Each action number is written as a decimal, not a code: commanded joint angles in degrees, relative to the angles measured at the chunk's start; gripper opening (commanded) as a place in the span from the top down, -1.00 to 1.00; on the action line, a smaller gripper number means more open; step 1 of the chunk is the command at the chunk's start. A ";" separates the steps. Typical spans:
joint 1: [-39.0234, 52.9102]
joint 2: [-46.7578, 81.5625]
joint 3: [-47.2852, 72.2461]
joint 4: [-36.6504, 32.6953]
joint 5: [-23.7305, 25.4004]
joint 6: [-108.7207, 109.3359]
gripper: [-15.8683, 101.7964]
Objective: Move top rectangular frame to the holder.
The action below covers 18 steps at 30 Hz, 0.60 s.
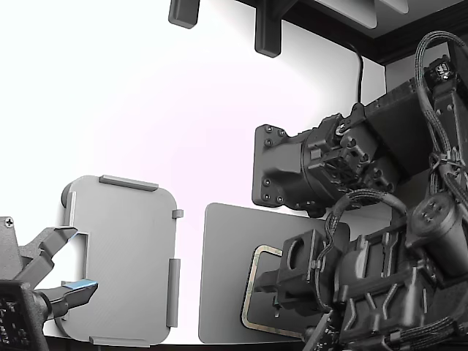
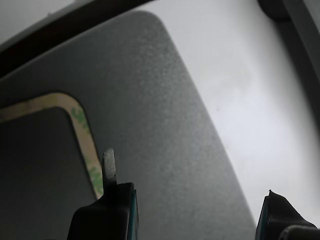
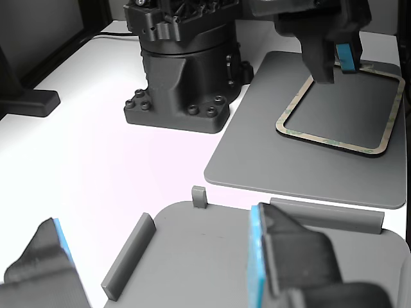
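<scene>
1. My gripper (image 2: pixel 192 200) hangs low over the dark grey mat (image 2: pixel 165 100), jaws spread, holding nothing.
2. The top rectangular frame (image 3: pixel 302 133) lies flat on that mat, one finger (image 2: pixel 109 167) above its side.
3. The holder (image 1: pixel 124 256) sits well apart.

The mat (image 2: pixel 165 100) is dark grey and matt, with a fine grainy texture that looks like moulded plastic or rubber; the top rectangular frame (image 3: pixel 292 131) lying on it is a thin, flat, papery-looking band, pale beige mottled with green, dull rather than shiny. The holder (image 1: pixel 128 256) looks like light grey matt plastic, faintly lined; the gripper (image 2: pixel 192 210) fingers (image 2: pixel 107 215) are ribbed black plastic with smooth blue pads; the table (image 3: pixel 115 167) is smooth, bright white.
</scene>
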 commanded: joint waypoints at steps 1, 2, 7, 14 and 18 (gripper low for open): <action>1.32 -1.32 -0.88 -0.09 0.88 0.79 -0.97; 2.29 -1.93 -0.88 -0.09 1.14 1.67 -0.97; 5.01 -6.33 -1.41 -2.20 -1.41 4.22 -0.97; 9.32 -12.57 -0.09 -6.86 -0.70 6.59 -0.95; 9.40 -12.92 1.41 -6.94 -1.41 5.36 -0.86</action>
